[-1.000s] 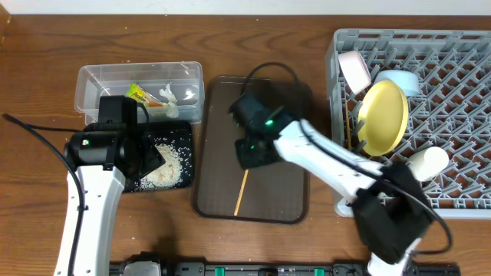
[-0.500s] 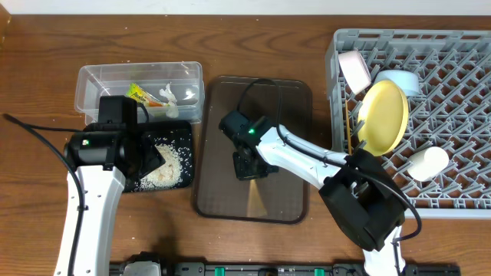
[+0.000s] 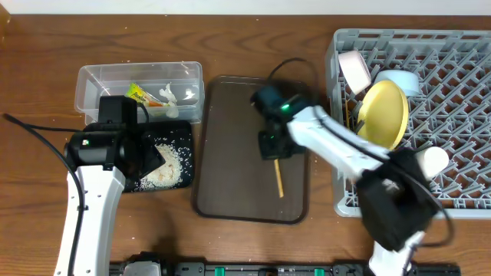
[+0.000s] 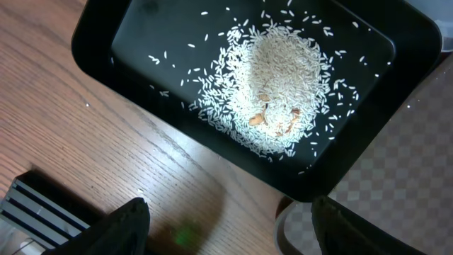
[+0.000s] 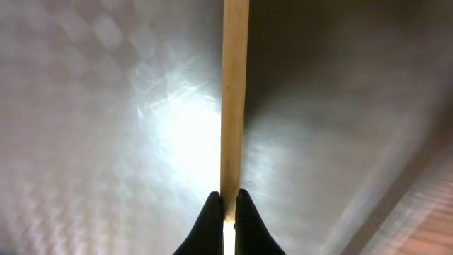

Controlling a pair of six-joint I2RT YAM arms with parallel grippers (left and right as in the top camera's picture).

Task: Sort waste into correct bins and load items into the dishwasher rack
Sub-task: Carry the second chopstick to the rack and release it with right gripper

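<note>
Grey plastic fills the right of my overhead feed. The dishwasher rack (image 3: 445, 184) stands just right of my right tool (image 3: 274, 153). The yellow-green plate (image 3: 383, 115) stands on edge in the rack, on the side nearest that tool, and the light blue bowl (image 3: 400, 80) is just behind the plate.

Beneath the right tool, the dark brown serving tray (image 3: 230, 176) lies on the wooden surface (image 3: 38, 46). Well left of that tool, past the serving tray's edge, the clear tub (image 3: 107, 77) holds the green-and-orange wrapper (image 3: 138, 94) and a white crumpled scrap (image 3: 169, 96).

The black tray (image 4: 141, 42) sits directly under my left tool (image 4: 226, 234), just beside the tub. A heap of rice (image 4: 272, 92) is piled in its middle, with stray grains around it. The left tool hangs with its fingers (image 4: 120, 227) spread wide and nothing between them.

My right tool is pressed together on a wooden chopstick (image 5: 235, 92), pinching it at one end. On the wrist feed the stick runs straight out from the fingertips over the serving tray. Overhead, it points from the tool toward the serving tray's near edge.
</note>
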